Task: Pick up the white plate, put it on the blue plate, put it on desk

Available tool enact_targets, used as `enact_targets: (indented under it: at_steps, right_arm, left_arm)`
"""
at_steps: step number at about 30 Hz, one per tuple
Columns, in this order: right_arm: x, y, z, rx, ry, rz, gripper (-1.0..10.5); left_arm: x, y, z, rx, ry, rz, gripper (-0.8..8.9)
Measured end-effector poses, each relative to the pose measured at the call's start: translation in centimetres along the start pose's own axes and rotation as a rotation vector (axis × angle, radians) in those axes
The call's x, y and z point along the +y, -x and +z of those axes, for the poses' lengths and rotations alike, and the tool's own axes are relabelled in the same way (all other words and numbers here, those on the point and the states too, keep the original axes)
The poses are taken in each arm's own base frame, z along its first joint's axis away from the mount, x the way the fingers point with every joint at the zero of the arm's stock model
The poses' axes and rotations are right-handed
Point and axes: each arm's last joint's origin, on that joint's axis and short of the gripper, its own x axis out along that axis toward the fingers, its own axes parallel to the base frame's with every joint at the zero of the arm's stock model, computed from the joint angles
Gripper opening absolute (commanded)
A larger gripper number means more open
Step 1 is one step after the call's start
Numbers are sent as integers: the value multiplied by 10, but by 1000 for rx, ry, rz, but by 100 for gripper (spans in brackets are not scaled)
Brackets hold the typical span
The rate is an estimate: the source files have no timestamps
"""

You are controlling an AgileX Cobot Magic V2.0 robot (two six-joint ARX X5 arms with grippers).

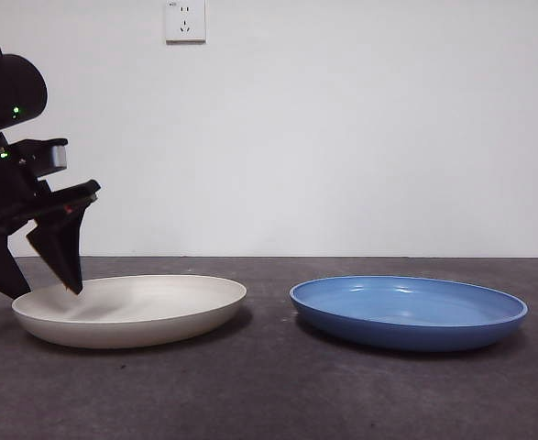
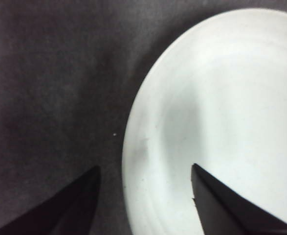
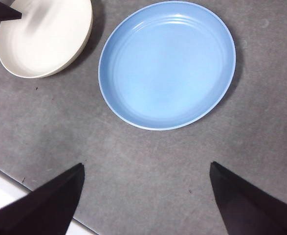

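Left claw (image 1: 44,275) is spread wide, straddling the outer rim of the white plate (image 1: 131,310): one jaw over the bowl, the other outside it; I can't tell whether either touches. That matte cream round dish sits flat on the dark grey mottled surface (image 1: 269,385), apart from the glossy blue plate (image 1: 408,312). Right claw (image 3: 145,196) hangs high, spread, above bare surface near the blue plate.

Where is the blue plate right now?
In the front view the blue plate sits on the desk, right of the white plate, not touching it.
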Motion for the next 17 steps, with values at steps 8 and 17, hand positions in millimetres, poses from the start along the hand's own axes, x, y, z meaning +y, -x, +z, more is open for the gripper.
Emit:
enact_targets:
  at_steps: [8,17]
  right_arm:
    - [0,0,0,-1,0,0,411]
    - [0,0,0,-3,1,0,411]
  left_arm:
    - [1,-3,-1,12,4,1,97]
    - [1,-3,-1,11,8,2,8]
